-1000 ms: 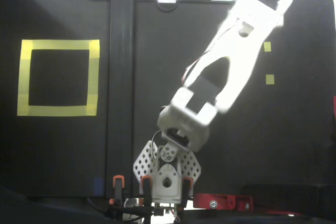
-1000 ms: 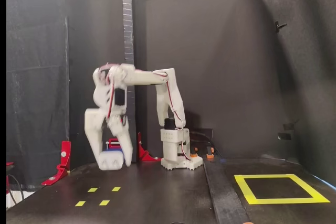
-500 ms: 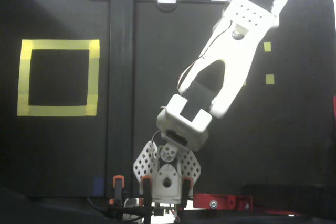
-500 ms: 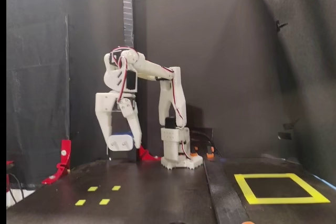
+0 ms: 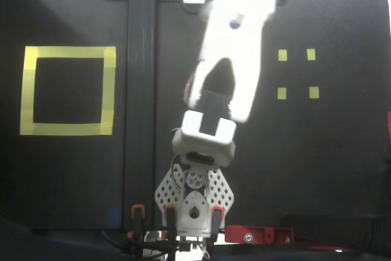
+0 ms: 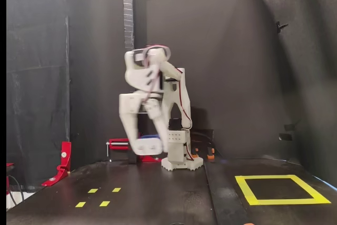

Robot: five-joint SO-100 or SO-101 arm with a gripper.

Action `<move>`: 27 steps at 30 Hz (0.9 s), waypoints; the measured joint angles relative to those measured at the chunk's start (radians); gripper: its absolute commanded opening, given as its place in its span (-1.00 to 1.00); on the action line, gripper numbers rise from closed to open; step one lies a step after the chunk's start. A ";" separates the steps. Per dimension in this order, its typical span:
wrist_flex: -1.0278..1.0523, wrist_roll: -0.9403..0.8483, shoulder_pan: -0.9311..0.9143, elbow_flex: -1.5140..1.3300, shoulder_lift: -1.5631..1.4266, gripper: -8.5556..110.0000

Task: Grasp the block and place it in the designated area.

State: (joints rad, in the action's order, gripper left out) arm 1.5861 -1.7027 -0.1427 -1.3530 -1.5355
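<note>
In a fixed view from the front, my white gripper (image 6: 149, 145) hangs fingers-down in front of the arm's base, well above the black table. It is shut on the white-and-blue block (image 6: 149, 137), which shows between the fingers. In a fixed view from above, the arm (image 5: 235, 47) is washed out white and only a small blue patch (image 5: 235, 24) shows on it. The designated area, a square of wide yellow tape (image 6: 284, 202), lies on the table to the right; from above the tape (image 5: 67, 52) lies at the left. It is empty.
Four tiny yellow markers (image 5: 282, 55) lie on the other side of the arm, also seen from the front (image 6: 92, 190). A dark flat strip lies between base and square. Red clamps (image 6: 63, 162) sit at the table edges.
</note>
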 measured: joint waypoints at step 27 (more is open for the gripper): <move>-0.032 0.661 0.736 -0.051 0.066 -0.53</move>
State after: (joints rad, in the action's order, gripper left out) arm 1.5539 -1.0416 0.5937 -1.4036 -1.4696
